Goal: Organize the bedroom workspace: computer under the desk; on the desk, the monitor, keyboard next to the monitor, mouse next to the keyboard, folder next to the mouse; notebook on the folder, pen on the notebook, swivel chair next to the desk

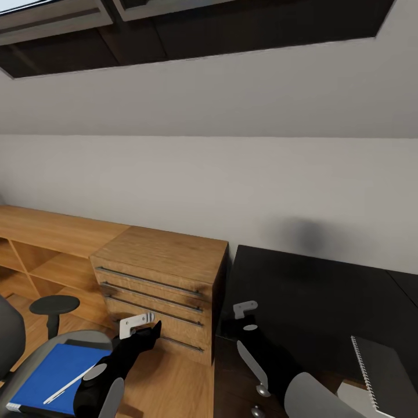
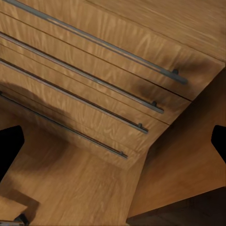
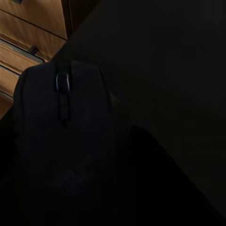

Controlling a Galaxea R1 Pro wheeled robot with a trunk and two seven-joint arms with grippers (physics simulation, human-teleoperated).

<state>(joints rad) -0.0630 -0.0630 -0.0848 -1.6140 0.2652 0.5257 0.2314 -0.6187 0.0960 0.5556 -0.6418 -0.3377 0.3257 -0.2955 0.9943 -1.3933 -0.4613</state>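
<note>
Folder [image 1: 55, 371], bright blue, lies flat on the seat of the grey chair [image 1: 11, 339] at the lower left of the head view, with one white pen [image 1: 69, 384] resting across it. One light wood chest [image 1: 159, 284] with four long steel handles stands beside the black desk [image 1: 313, 296]; one grey notebook [image 1: 386, 371] lies on the desk's right part. The left gripper [image 1: 139, 326] hangs between chair and chest, the right gripper [image 1: 244, 310] over the desk's near left corner.

From the left wrist, the chest [image 2: 94, 94] fills the background, and two dark fingertips [image 2: 9, 146] sit far apart at opposite edges (spread wide).

From the right wrist, one black mouse [image 3: 61, 127] looms very close over the desk [image 3: 179, 70]; whether the fingers pinch it I cannot tell.
</note>
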